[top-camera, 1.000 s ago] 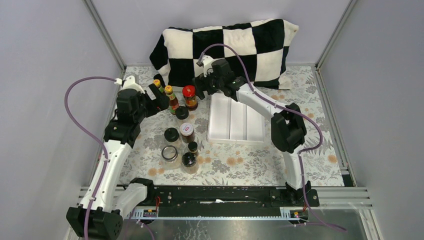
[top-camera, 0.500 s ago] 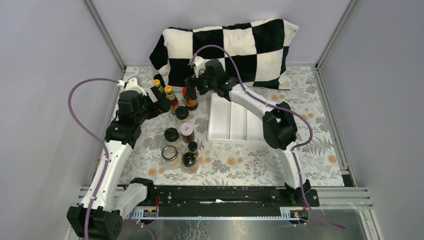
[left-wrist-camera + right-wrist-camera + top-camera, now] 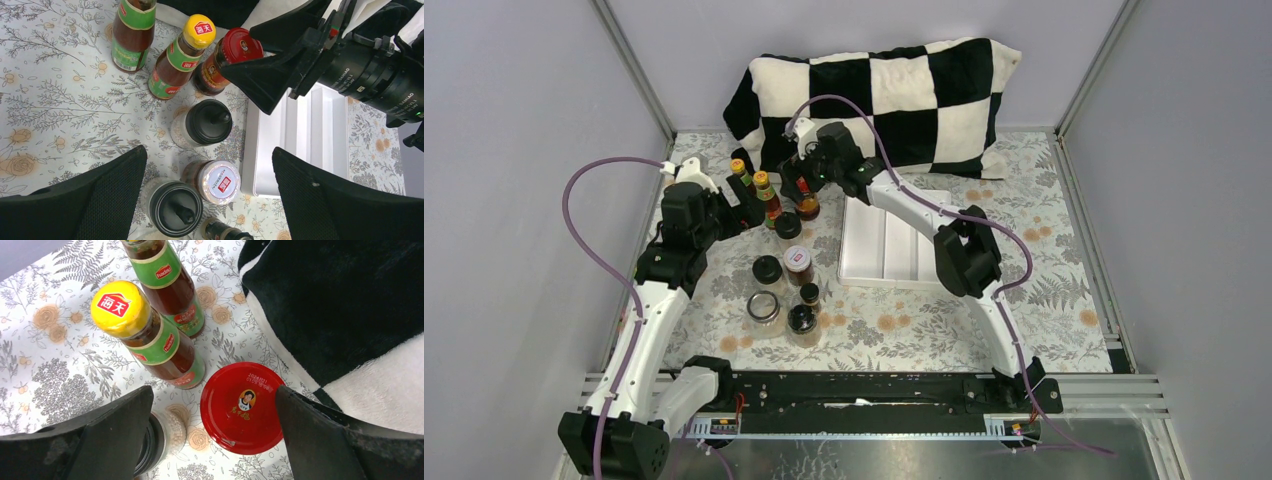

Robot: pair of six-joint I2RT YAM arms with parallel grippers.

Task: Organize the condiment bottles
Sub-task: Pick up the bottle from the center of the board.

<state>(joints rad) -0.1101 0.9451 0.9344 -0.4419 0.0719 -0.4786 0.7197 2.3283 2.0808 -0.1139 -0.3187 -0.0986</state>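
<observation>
Two open, empty: left end effector, right end effector.
Red-lidded jar: likely glass, heavy, slippery, fragile; grip sides below lid.

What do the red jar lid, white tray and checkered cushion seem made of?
Red jar lid: probably painted metal; glossy, printed date.
White tray: likely moulded plastic; uniform white, raised dividers.
Checkered cushion: plush fabric; fuzzy, rumpled surface.
</observation>
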